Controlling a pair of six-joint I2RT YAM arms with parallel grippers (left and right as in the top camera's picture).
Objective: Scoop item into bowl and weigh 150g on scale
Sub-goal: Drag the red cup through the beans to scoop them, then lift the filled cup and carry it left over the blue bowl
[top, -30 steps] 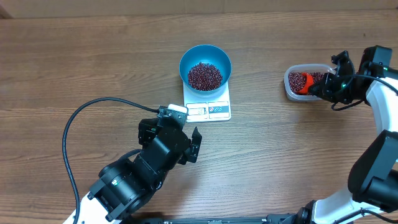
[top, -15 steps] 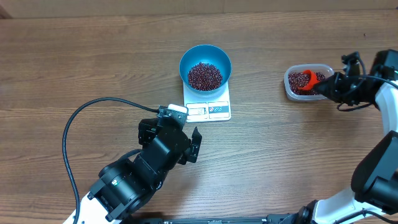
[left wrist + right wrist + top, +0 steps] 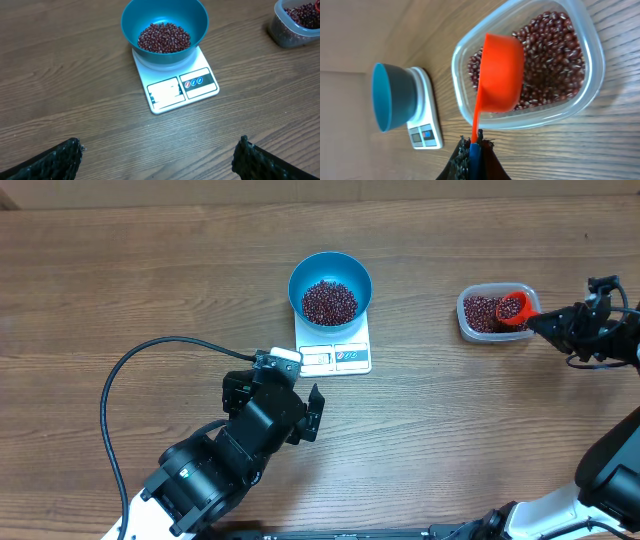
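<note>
Right hand [image 3: 475, 148] is pressed together on the thin handle of a small orange-red scoop [image 3: 501, 72]. It holds the handle at its far end, and the cup of the scoop hangs over the clear plastic tub [image 3: 520, 117] at the right side of the tabletop [image 3: 150, 270]. From the wrist view the cup is turned on its side, so mostly its outer wall is visible. Whether it touches the beans below, I cannot tell, but there are beans inside it. The tub is filled with dark red beans [image 3: 555, 55] in a loose layer.

Left hand [image 3: 157, 159] is spread wide, with its two dark fingers far apart, and it holds nothing. It hangs over bare wood near the front of the tabletop, just before the scale [image 3: 335, 358] and a little to its left. A black cable [image 3: 110, 400] makes a loop on the wood beside this arm.

The white scale lies flat near the middle of the tabletop, with its display window and a small printed label toward the front edge. The number on the display is too small to read. On the back part of the scale stands the blue bowl [image 3: 297, 275], upright. Inside it lies a heap of the same dark red beans [image 3: 330, 301], which covers the bottom. Bowl and tub are well apart.
</note>
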